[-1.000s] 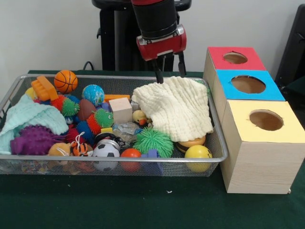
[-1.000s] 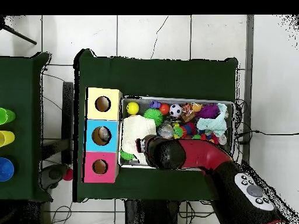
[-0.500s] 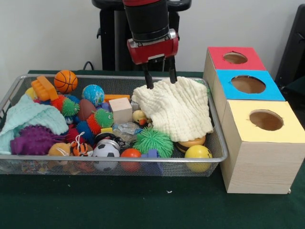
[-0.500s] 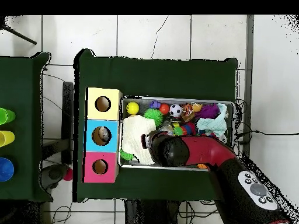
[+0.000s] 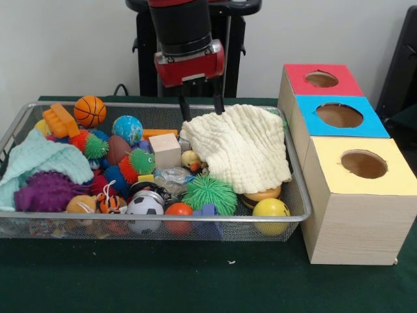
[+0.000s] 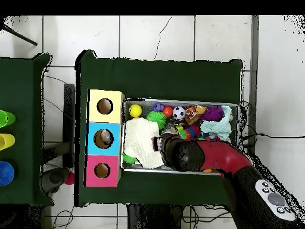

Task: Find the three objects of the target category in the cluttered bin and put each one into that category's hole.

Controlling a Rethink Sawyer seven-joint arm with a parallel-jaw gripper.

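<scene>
Fingers apart and empty, the red-and-black gripper (image 5: 201, 107) hangs over the cream waffle-weave cloth (image 5: 242, 147) draping toys in the wire-mesh bin (image 5: 296, 195).

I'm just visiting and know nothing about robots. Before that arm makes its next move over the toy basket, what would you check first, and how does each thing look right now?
1. Pincer open and empty: ok, both prongs hang apart with nothing between them.
2. Pincer free of the cream cloth: ok, the tips hang at the cloth's far edge without gripping it.
3. Toys under the cloth known: not ok, it hides much of the wire basket's right part.
4. Holes reachable: ok, the red box, blue box and yellow box all stand uncovered.
5. Target category: cannot tell from the pictures.
</scene>
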